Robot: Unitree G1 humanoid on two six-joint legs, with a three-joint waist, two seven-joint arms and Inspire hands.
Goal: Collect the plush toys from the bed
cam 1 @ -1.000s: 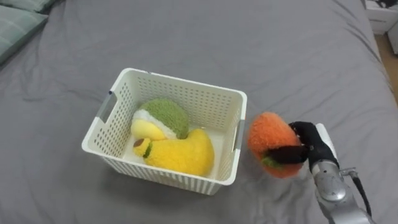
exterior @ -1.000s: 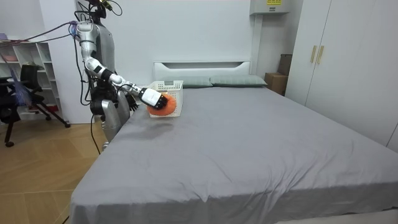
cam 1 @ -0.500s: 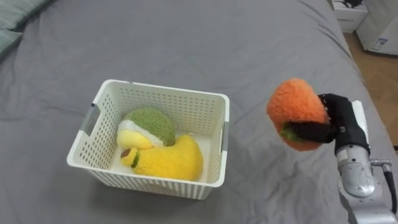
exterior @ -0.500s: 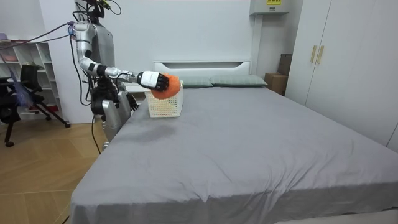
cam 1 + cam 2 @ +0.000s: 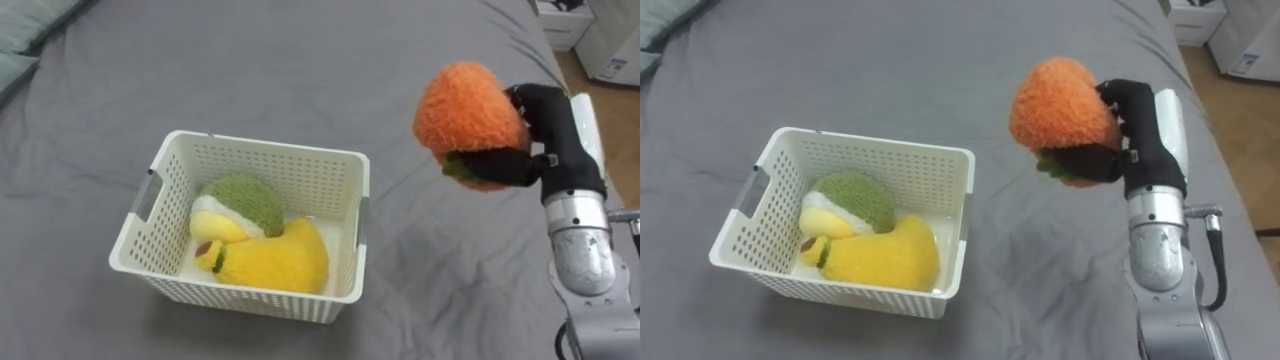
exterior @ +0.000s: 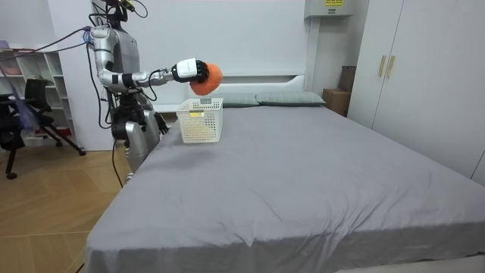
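In the left eye view the right hand (image 5: 548,140) is raised at the far right, its dark fingers and thumb clamped round an orange plush toy (image 5: 468,108). The toy is clear of the bed (image 5: 300,60) and has a green patch on its underside by the thumb. Left of it and nearer, a white basket (image 5: 262,150) sits on the grey cover. Inside it a green plush toy (image 5: 247,200) lies toward the far left, touching a yellow plush toy (image 5: 282,262) against the near wall.

The right eye view shows the same layout: the toy is up in the hand's grip, right of the basket's far right corner.

In the room view the robot stands beside the bed at the room view's left, near the headboard (image 6: 246,79). Its right arm reaches out level over the mattress, and the orange toy is well above the basket's rim. Pillows (image 6: 288,98) lie at the head of the bed, and a wardrobe (image 6: 409,61) stands at the room view's right.
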